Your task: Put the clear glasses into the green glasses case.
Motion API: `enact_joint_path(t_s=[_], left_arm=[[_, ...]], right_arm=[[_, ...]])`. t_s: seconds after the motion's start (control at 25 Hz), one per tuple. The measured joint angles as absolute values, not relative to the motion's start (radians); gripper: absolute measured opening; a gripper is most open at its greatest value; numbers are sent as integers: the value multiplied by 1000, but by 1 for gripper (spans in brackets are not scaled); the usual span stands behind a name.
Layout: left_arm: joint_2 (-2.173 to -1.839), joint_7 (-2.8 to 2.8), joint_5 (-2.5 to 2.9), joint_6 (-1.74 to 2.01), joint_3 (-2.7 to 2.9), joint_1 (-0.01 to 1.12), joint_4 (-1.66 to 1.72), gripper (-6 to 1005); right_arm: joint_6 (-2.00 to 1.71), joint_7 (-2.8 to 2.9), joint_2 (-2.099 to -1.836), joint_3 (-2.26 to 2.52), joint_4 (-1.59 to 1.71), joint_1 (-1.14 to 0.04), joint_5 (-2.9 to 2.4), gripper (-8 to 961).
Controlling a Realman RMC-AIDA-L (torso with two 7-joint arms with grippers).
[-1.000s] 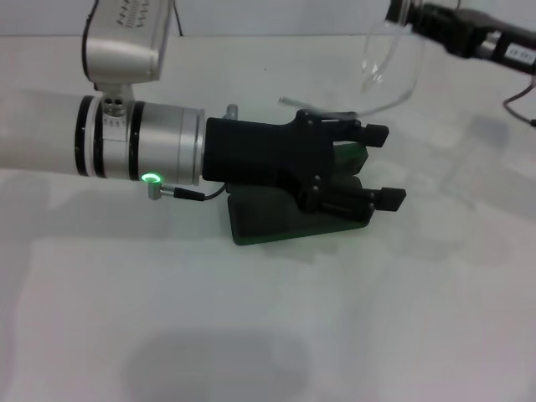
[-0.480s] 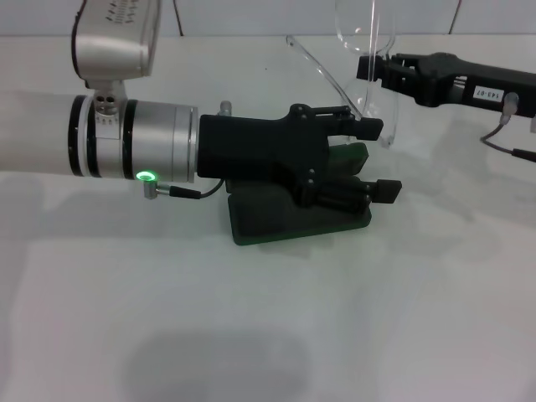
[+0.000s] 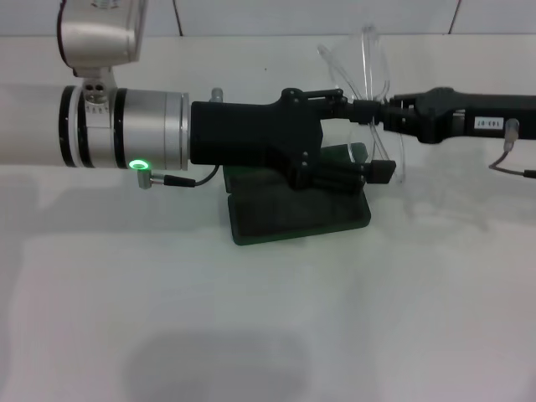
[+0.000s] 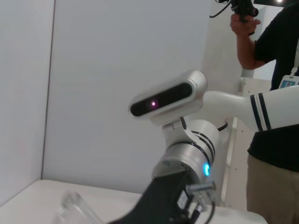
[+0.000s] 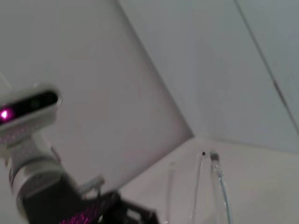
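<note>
The green glasses case (image 3: 293, 219) lies open on the white table, its lid (image 3: 358, 153) standing behind the base. My left gripper (image 3: 373, 140) reaches in from the left, directly over the case, open, with one finger (image 3: 382, 172) in front of the lid. My right gripper (image 3: 375, 113) comes in from the right at the level of the left gripper's upper finger and is shut on the clear glasses (image 3: 370, 67), which hang above the case's right end. The clear glasses (image 5: 217, 185) also show in the right wrist view, and faintly as clear glasses (image 4: 74, 210) in the left wrist view.
The white table (image 3: 251, 335) spreads in front of the case. A cable (image 3: 511, 159) trails from the right arm. In the left wrist view a person (image 4: 273, 93) stands behind the right arm's wrist camera (image 4: 168, 98).
My right gripper has swung left and down with the clear glasses, from the far right corner to just beside the left gripper's upper finger. My left arm has drawn slightly left and up.
</note>
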State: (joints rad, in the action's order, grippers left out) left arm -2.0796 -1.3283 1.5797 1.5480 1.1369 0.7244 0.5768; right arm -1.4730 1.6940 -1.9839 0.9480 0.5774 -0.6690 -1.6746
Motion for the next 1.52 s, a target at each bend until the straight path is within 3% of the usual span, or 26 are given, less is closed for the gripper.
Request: enact_joint_path(t_s=[0.8,0.88,1.12,1.28,1.52], left_arm=[[-2066,-1332,1580,1522,1085,708,614,874],[-2064,-1346,1577,1539,1041,669,653,874],[-2051,-1360,1466,1583,886,521,732,875],[-2032,-1357,1440,1578,804,493,705,875],[-2028,-1352,1449,1577,754,473,688,875]], right_arm=[[-1499,1665,-1948,959,670,-661,-1742,193],[-1496,1651,-1955,959,755,-640,-1761,195],[-1503,1640,-2011,1050,1048,-637,-1923,201],[-1493,1656,-2016,1245,1096,-694,-2002,206],[-1366,1736,-2023,1445,1128,-733,-2131,212]])
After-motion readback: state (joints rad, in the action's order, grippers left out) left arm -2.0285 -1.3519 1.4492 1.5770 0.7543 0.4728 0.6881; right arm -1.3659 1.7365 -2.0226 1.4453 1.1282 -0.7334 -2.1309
